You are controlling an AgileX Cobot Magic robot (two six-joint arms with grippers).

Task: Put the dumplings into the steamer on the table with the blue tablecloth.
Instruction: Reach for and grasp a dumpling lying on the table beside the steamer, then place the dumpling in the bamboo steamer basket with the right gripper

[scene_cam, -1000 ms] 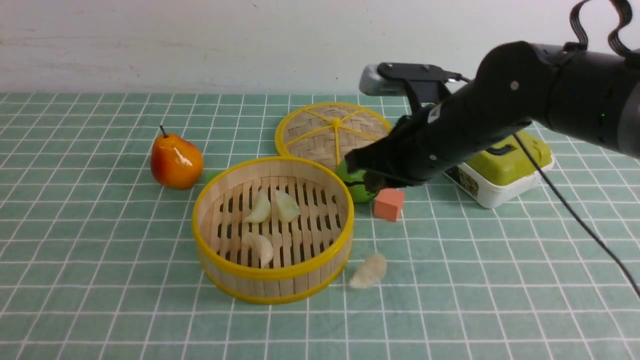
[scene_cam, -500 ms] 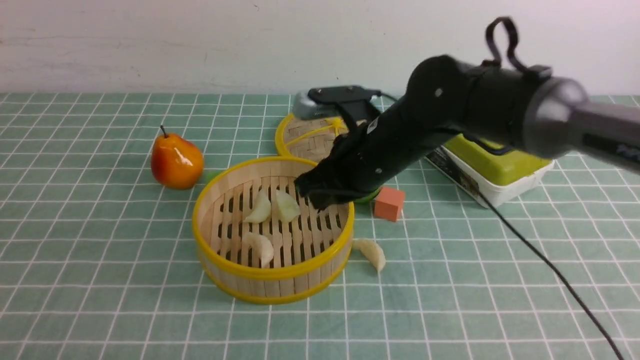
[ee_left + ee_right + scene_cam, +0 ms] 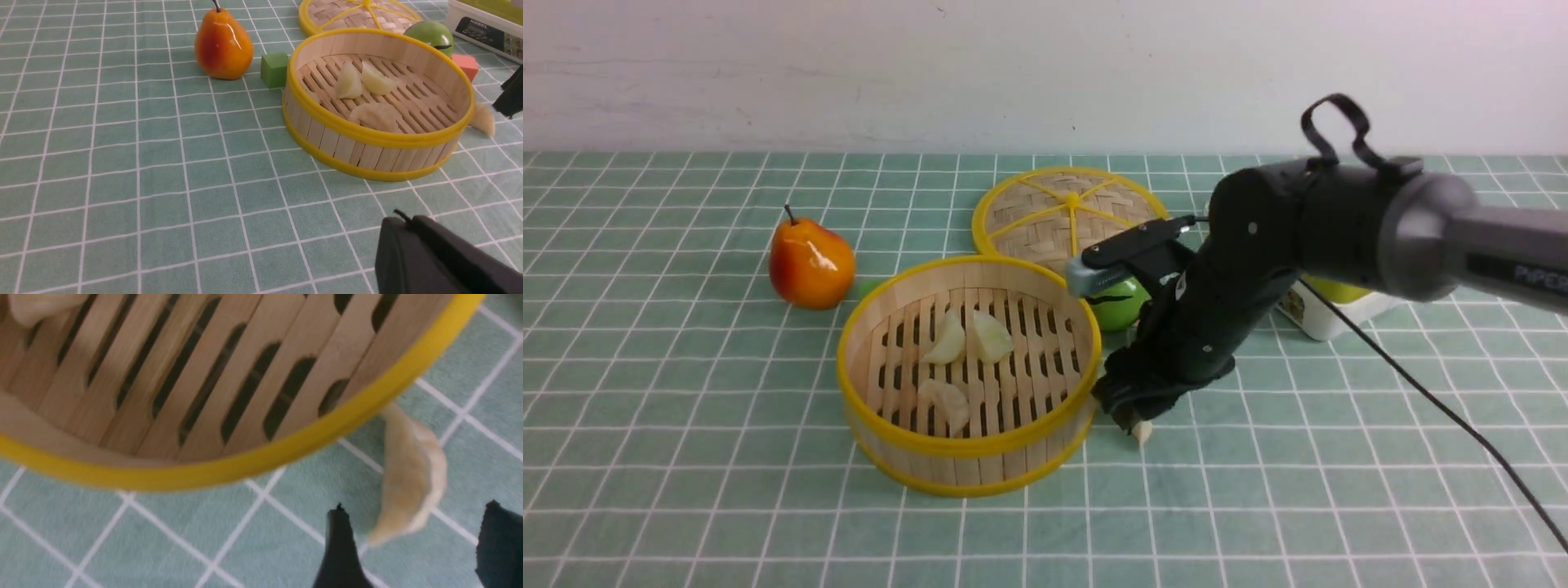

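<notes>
The worktop (image 3: 686, 490), under a teal grid cloth (image 3: 1339, 506), carries the steamer (image 3: 968, 457) near its middle. The right pincer (image 3: 1131, 418) hangs low just beside the steamer's wall on the robot's right, gaping, with nothing gripped. Of the left pincer (image 3: 433, 261) only a dark edge shows, and it is shut. Three dumplings (image 3: 947, 339) lie on the slats. The fourth dumpling (image 3: 408, 477) lies on the cloth just beside the wall, its near tip between the right fingers.

The step in hand looks like the grasp. To do it well, sink the fingers to the cloth, centre them on the plump belly rather than the thin tip, and close gently, as the piece seems soft and slick. Then lift clear of the wall before crossing over.

The fourth dumpling is a pale cream crescent, faintly translucent, with a crimped edge.
</notes>
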